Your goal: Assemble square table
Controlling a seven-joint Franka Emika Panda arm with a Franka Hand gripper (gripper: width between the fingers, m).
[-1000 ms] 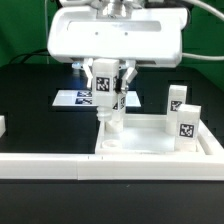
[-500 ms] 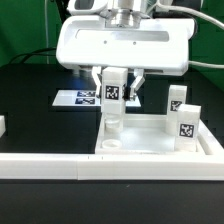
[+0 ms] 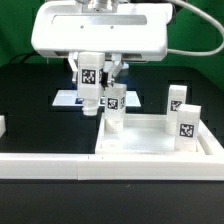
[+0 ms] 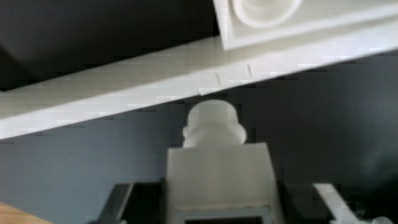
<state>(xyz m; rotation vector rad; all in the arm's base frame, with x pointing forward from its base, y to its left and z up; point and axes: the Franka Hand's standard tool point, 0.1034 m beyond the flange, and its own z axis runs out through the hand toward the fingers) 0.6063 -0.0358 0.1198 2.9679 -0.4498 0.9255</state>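
Over the black mat, gripper [image 3: 91,106] pinches a tagged leg post [image 3: 90,84], clear of the square tabletop [image 3: 150,146]. Three legs stand in its corners. Step: carrying another leg. Next: align over a free corner hole [image 4: 267,10], lower, twist.

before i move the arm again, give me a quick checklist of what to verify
1. Leg gripped in the end effector: ok, the fingers close on both its sides.
2. Held leg upright: not ok, it leans with the tilted gripper.
3. Held leg's tip over a free hole of the slab: not ok, it hangs off the slab toward the exterior view's left.
4. Standing leg seated at the slab's corner: upright, but whether it is fully seated cannot tell.
5. Two other legs in the slab's corners: ok, both stand at the exterior view's right.
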